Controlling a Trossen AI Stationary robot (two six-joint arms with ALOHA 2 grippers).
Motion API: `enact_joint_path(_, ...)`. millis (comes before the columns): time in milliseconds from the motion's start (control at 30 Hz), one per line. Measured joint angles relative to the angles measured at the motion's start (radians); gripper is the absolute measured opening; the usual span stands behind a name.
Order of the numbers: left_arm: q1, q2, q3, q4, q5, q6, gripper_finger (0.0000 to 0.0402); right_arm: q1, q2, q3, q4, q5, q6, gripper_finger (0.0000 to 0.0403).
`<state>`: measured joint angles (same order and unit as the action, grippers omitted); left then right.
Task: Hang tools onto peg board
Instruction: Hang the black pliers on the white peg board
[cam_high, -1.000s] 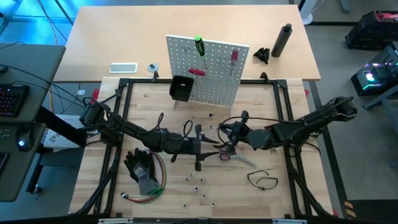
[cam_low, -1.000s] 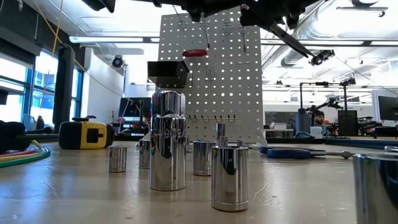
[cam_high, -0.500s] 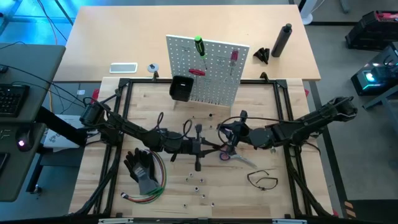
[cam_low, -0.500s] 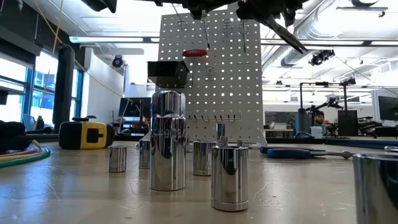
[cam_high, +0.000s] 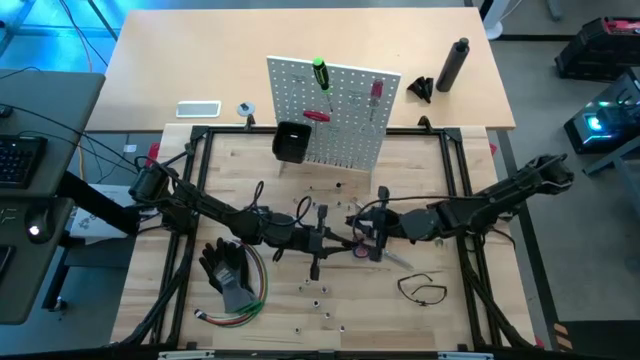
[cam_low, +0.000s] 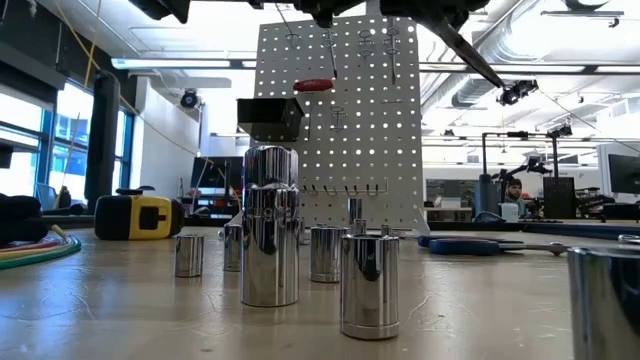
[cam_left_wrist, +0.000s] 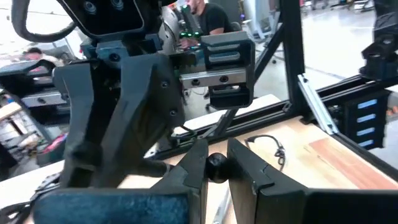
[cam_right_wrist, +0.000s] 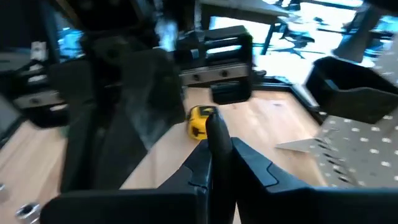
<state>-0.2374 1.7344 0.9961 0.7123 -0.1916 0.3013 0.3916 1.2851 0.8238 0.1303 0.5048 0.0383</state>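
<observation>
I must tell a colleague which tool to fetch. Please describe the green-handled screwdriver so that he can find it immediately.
Find the white peg board standing at the far edge of the wooden table. The green-handled screwdriver hangs near its top edge, above the black bin. Its bright green handle distinguishes it from the red-handled tools beside it.

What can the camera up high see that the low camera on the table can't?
Only the high view shows the thin black loop and the left gripper and right gripper meeting mid-table. Only the low view shows the yellow tape measure and big shiny metal cylinders up close. Both show the peg board with its red-handled tool and black bin.
</observation>
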Motion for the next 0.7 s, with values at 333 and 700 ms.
enact_joint_path(333,0.005,0.000,0.035,-0.077,0.043,0.002,0.0031,0.000,0.047,0.002,0.009,-0.178,-0.020,0.0026)
enact_joint_path(700,0.006,-0.002,0.038,-0.128,0.049,0.045,0.0031,0.001,0.049,0.001,0.007,-0.183,0.018,0.0086)
